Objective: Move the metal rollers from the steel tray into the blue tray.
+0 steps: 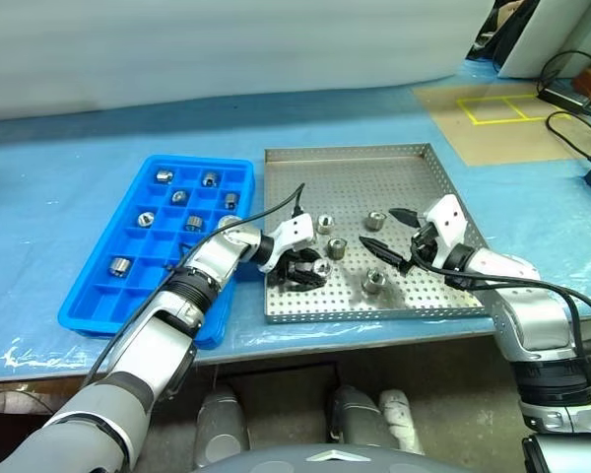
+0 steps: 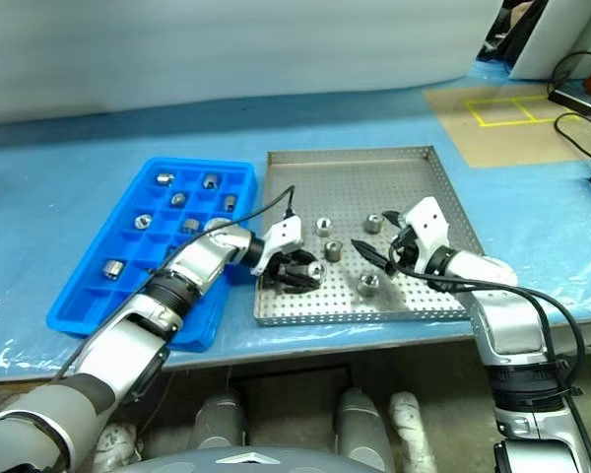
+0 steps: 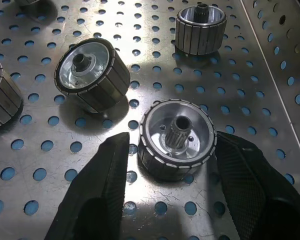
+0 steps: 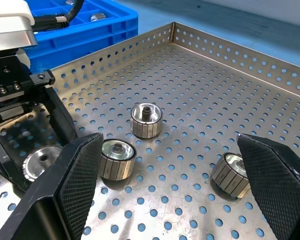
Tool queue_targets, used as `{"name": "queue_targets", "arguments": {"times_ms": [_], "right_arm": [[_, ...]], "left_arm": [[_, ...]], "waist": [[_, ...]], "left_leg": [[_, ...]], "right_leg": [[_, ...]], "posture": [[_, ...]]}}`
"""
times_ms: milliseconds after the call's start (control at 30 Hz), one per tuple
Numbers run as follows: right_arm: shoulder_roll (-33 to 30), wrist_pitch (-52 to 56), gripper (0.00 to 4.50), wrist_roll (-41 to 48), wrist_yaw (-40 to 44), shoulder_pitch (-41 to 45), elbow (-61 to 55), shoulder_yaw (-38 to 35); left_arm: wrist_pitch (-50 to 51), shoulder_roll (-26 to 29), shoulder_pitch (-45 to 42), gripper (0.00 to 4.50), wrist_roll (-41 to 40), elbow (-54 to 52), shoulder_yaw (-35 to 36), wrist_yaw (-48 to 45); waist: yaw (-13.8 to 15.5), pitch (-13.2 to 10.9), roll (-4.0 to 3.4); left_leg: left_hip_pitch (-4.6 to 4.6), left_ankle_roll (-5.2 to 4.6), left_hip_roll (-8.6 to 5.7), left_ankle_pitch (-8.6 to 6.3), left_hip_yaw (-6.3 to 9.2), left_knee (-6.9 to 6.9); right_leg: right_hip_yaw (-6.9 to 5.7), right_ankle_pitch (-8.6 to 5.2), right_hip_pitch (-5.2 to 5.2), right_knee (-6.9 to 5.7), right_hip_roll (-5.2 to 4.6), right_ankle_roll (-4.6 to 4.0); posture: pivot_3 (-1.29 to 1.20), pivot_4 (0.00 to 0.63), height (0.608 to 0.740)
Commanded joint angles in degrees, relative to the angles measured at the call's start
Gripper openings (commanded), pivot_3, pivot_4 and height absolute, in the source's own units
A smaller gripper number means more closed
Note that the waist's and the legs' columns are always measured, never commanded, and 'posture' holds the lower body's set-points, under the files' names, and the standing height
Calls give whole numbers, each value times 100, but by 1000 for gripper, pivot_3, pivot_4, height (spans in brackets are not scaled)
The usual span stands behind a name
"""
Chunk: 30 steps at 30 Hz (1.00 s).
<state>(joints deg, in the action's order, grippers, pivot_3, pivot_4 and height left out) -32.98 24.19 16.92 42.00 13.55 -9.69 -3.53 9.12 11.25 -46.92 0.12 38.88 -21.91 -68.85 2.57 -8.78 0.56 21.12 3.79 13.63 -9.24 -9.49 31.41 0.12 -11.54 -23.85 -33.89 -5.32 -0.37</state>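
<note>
Between the left gripper's (image 1: 305,272) black fingers (image 3: 97,200) a metal roller (image 3: 177,140) stands on the steel tray (image 1: 374,172), one finger touching, one barely apart. Right gripper (image 1: 389,232) hovers spread wide nearby; blue tray (image 1: 98,296) lies behind the left arm.

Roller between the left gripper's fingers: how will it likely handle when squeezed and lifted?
The roller looks solid metal, so probably rigid and heavy for its size. Its grooved side should give the fingers some purchase. Standing on end, it seems stable, but tipped over it would likely roll.
</note>
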Motion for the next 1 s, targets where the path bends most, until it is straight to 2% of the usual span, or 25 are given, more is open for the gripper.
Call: {"name": "queue_targets", "arguments": {"times_ms": [33,67,333,567,667,833,1000], "right_arm": [[18,-111,4500,8,-28,26,-177,4],[16,-116,4500,7,-28,32,-169,14],[29,-142,4500,30,-13,112,-87,66],[54,-201,4500,4,42,209,85,133],[96,-253,4500,-1,88,320,218,203],[172,-347,4500,-26,196,543,470,313],[316,-424,4500,48,395,858,768,438]], "left_arm": [[-96,-91,-1,2246,-20,40,86,72],[-103,-98,-8,2010,-14,56,116,135],[-2,16,7,2010,-212,-214,425,107],[753,842,515,2010,-802,-1906,743,-444],[1013,1401,882,2010,-1039,-2628,964,-570],[1062,2042,1240,2010,-1077,-3101,1199,-418],[1315,2251,1362,2010,-1389,-3526,1576,-128]], "waist": [[-1,0,0],[-1,0,0],[-16,0,0],[-65,-3,0],[-87,-4,-2],[-74,-5,-3],[-8,-7,-4]], "left_leg": [[1,-1,0,-1,0,-1],[1,-2,0,-1,0,-1],[7,-4,3,-2,0,-12],[28,1,16,-1,-4,-30],[27,5,18,0,-8,-39],[28,7,16,0,-12,-37],[28,11,17,2,-12,-37]], "right_leg": [[0,0,0,2,0,0],[-1,0,0,3,0,0],[-4,0,-7,15,2,0],[-4,0,-40,18,19,0],[-5,0,-45,20,20,0],[-5,-1,-45,19,17,0],[-6,0,-45,17,16,0]], "posture": [[-254,150,740],[-254,150,740],[-239,150,740],[-210,150,740],[-181,150,740],[-139,150,740],[-90,150,740]]}}
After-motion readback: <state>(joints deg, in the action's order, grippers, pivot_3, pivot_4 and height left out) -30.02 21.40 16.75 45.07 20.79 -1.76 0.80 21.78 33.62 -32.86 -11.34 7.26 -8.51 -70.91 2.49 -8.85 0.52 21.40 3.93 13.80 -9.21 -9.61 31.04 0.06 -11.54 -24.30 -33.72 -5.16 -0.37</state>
